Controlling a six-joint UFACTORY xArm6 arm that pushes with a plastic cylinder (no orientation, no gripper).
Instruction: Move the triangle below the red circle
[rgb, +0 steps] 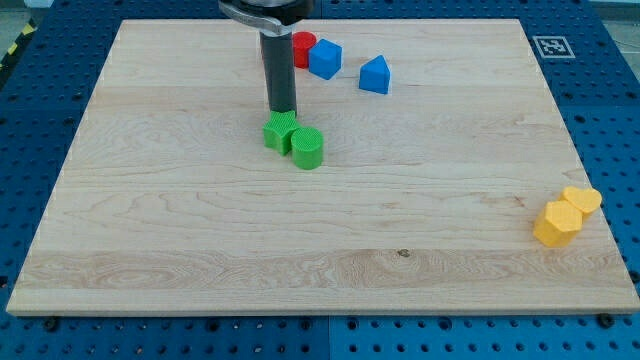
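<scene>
The red circle sits near the view's top, partly hidden behind my rod. A blue cube-like block touches its right side. The blue triangle lies to the right of that, apart from it. My tip rests just above a green block, touching or nearly touching its top edge. A green cylinder sits against that green block's lower right.
Two yellow blocks, a hexagon and a heart-shaped one, lie together near the board's right edge. The wooden board sits on a blue perforated table. A marker tag is at the top right corner.
</scene>
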